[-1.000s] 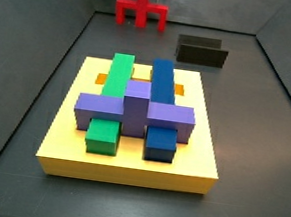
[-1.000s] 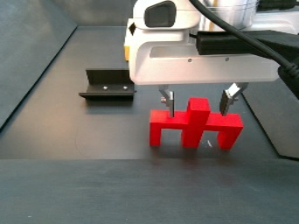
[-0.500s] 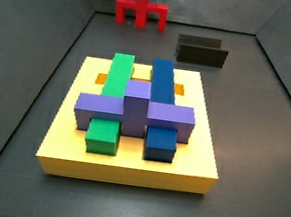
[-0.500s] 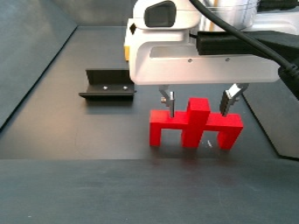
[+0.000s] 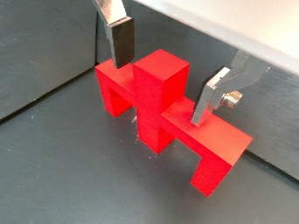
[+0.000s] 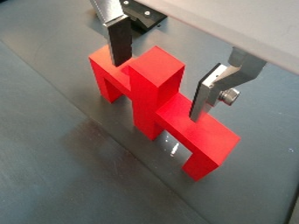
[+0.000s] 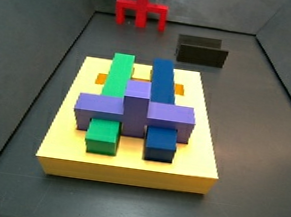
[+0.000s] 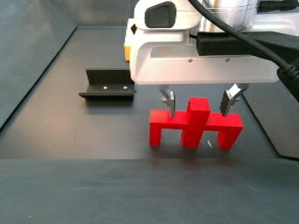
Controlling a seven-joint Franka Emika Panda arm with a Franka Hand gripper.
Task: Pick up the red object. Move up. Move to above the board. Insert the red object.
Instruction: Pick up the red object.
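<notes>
Two fingers astride red object post, hand low, open

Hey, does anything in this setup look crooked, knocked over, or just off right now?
Nothing stands out. The bright red blocky piece stands upright on the dark floor, the pincer open astride its central post. The flat yellow square board lies flat with its green, blue and purple blocks in neat order.
</notes>
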